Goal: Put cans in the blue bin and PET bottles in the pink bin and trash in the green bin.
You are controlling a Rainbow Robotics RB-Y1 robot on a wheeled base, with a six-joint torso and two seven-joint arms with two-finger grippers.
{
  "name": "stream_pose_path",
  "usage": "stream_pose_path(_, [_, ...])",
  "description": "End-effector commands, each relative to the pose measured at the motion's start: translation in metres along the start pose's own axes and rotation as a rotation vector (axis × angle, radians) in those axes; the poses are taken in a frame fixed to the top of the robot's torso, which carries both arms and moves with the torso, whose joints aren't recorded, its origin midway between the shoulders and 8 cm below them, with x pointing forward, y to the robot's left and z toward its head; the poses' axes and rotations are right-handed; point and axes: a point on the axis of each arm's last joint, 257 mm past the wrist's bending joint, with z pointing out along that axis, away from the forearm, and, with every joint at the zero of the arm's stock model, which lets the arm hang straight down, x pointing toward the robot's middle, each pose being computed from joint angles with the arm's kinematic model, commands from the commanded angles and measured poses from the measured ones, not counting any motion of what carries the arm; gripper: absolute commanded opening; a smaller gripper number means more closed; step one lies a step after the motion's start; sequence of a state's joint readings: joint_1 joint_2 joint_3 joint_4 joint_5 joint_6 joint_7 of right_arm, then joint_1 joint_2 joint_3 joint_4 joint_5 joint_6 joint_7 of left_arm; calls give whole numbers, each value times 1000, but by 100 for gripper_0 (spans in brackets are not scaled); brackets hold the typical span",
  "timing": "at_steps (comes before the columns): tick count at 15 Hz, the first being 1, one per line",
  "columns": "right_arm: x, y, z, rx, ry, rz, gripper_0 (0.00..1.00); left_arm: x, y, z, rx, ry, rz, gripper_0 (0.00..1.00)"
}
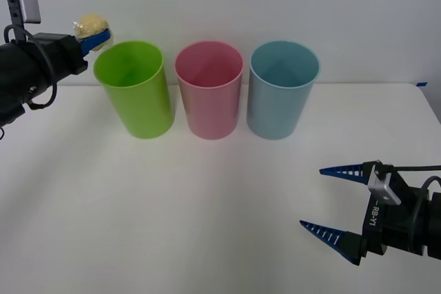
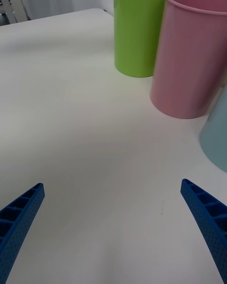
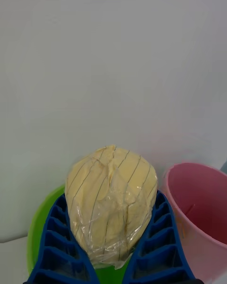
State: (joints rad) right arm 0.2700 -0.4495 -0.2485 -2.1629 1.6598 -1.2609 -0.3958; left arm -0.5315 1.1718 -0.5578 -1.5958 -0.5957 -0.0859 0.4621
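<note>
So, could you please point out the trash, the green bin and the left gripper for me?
trash (image 3: 111, 203): left wrist view, middle of the wrapped ball.
green bin (image 1: 138, 101): front view, outer wall.
left gripper (image 1: 98, 38): front view, fingertips shut on the trash.

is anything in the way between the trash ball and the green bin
Nothing visible. The left pincer holds the trash raised beside the green bin, just off its rim on the side away from the pink bin. The green bin's mouth is open.

Ahead of my spread right gripper (image 1: 329, 201) the table (image 1: 172, 218) lies bare up to the blue bin (image 1: 281, 91). The pink bin (image 1: 209, 89) and green bin (image 1: 134, 89) stand close together, blocking passage between them.
</note>
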Motion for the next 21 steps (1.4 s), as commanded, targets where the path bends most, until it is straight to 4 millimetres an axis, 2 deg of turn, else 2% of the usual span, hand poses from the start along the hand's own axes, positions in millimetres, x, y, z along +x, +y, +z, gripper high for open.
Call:
stream_pose_path(1, [0,0,0,0,0,0,100,10,7,16,-26,37,25,0])
stream_pose_path(5, [0,0,0,0,0,0,100,24,15,24,-43,82,24,0])
stream_pose_path(12, [0,0,0,0,0,0,100,45,16,20,-42,147,38,0])
stream_pose_path(17, [0,0,0,0,0,0,100,44,15,21,-43,146,21,0])
stream_pose_path(18, [0,0,0,0,0,0,100,41,17,22,-54,138,16,11])
stream_pose_path(20, [0,0,0,0,0,0,100,38,18,22,-57,132,18,43])
stream_pose_path(21, [0,0,0,0,0,0,100,38,17,23,-56,131,18,89])
